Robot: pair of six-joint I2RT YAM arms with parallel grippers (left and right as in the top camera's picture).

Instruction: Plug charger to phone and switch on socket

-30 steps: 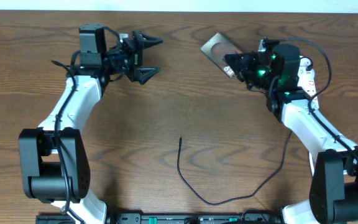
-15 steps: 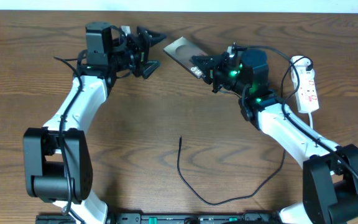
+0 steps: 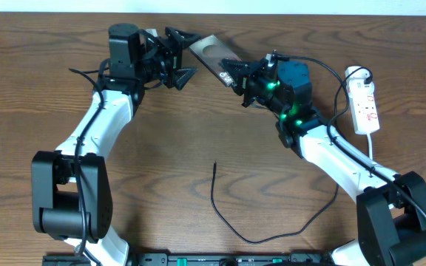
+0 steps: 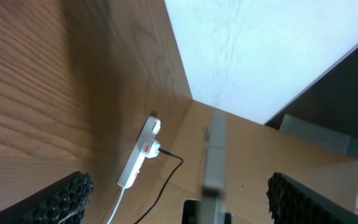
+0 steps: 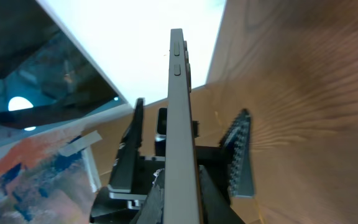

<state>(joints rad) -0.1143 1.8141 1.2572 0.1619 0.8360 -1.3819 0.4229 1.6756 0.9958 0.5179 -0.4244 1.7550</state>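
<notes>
Neither pincer touches the charger (image 3: 254, 241), whose thin black cable lies loose on the desk (image 3: 198, 125) nearest the arm bases. It curves in a wide loop, and its small plug tip (image 3: 215, 164) points toward the middle of the wood, well apart from everything else. Farther back, the right pincer (image 3: 230, 74) is clamped shut on one end of the phone (image 3: 209, 50) and holds it tilted, so that the overhead view sees its bronze face and pale oval patch. The right wrist view sees the phone edge-on, with its side buttons showing. Just beyond, the left pincer (image 3: 187, 55) faces it with its jaws spread wide. The free end of the phone reaches in between the ribbed fingertips (image 4: 67, 196), one on each side, and there is a gap between each of them and the slab. In the left wrist view the phone is a blurred vertical strip between those tips, nearer the right-hand one. Off to the far right, the socket (image 3: 365, 103) lies flat well in front of the desk's back edge, near the right arm. Its white cord trails toward the near side. In the left wrist view a plug sits in the socket with a black cable leading away.
</notes>
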